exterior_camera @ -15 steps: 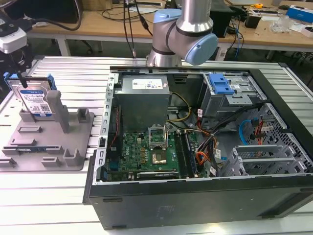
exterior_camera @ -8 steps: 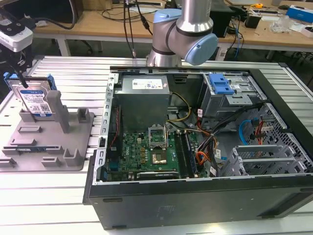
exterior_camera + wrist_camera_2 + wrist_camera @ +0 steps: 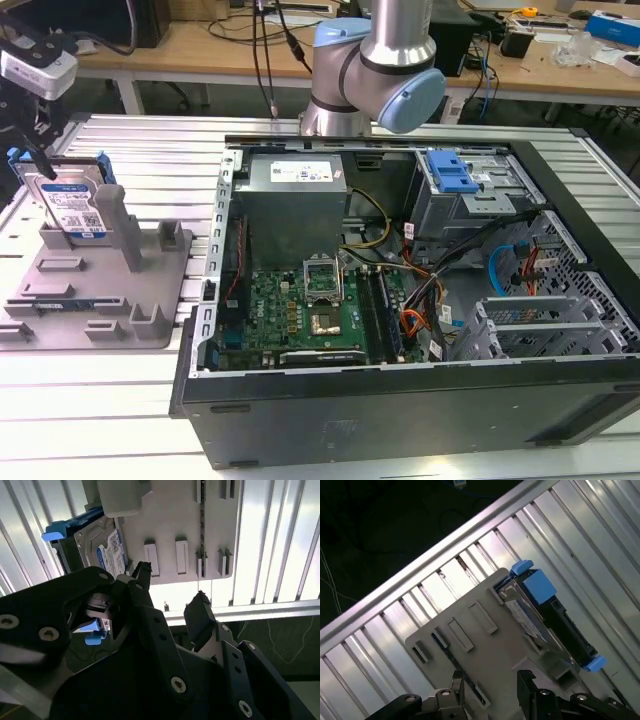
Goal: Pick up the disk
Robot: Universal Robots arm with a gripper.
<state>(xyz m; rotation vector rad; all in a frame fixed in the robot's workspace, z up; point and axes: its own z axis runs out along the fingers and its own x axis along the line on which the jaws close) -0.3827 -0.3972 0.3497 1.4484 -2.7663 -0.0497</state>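
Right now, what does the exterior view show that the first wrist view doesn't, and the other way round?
Exterior view's own: the open computer case, its grey power supply and the arm. First wrist view's own: the spread fingers up close, and dark floor beyond the table. Shared: the disk standing on edge in the grey fixture.
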